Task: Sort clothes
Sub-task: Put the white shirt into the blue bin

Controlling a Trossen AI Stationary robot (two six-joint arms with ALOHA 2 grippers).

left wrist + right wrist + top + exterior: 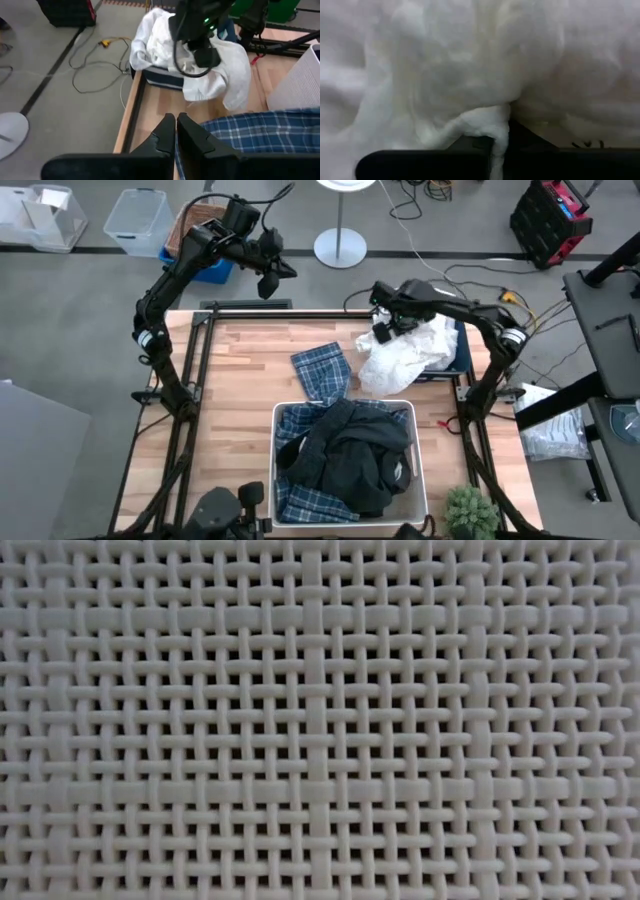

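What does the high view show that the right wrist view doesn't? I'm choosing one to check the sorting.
Only the high view shows the white bin heaped with dark and plaid clothes, a plaid piece on the table, the navy bin, and the left hand raised beyond the table. Only the right wrist view shows the right hand shut on a pinched fold. Both show the white garment.

Left gripper raised beyond the table's far left edge, fingers pressed together, empty. Right gripper reaching low over the far right side, fingers clamped on the white garment.
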